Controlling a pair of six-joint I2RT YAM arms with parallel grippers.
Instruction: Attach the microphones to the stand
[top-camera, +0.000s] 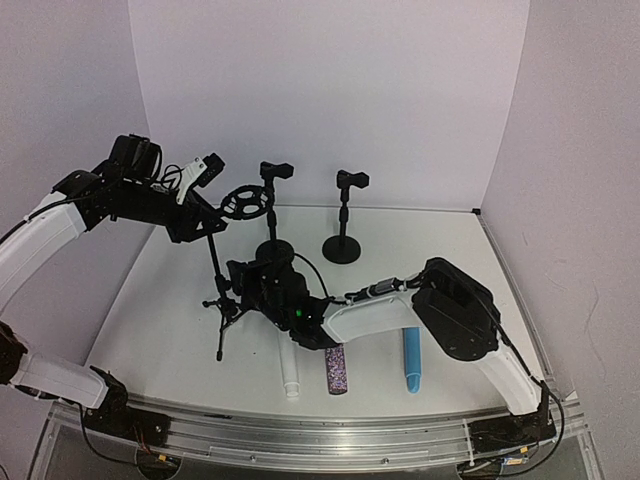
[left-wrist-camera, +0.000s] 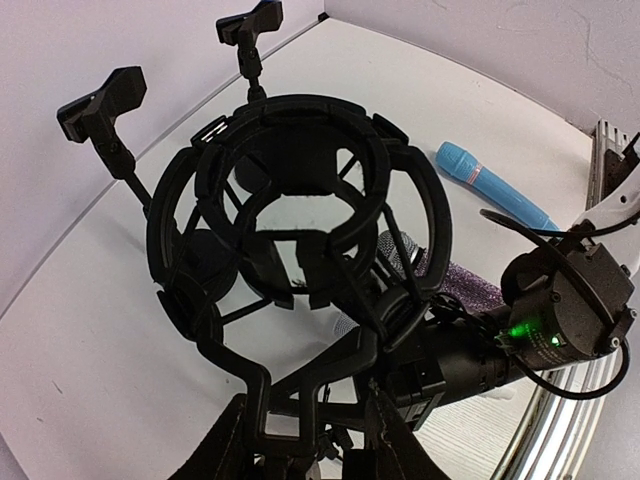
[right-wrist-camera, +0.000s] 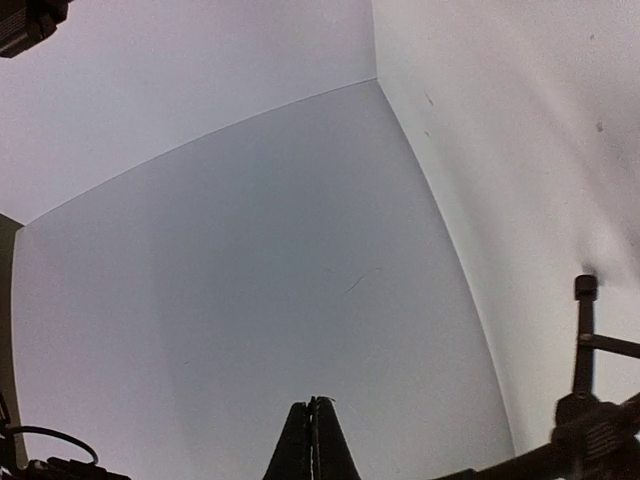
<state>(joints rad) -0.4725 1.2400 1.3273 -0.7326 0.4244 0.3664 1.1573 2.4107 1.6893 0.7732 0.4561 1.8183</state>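
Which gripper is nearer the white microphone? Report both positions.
Right. The right gripper, jaws shut, is just behind the white microphone; the left gripper is raised farther back-left, clamping the shock mount.

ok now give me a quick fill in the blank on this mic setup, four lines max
1. In the top view the purple microphone lies between the white microphone and the ___ one.
2. All three microphones lie flat on the ___, none in a stand.
3. The right claw is ___, with nothing between its fingers.
4. The left claw holds the shock mount on top of the stand with ___ legs.

Missing words: blue; table; shut; three
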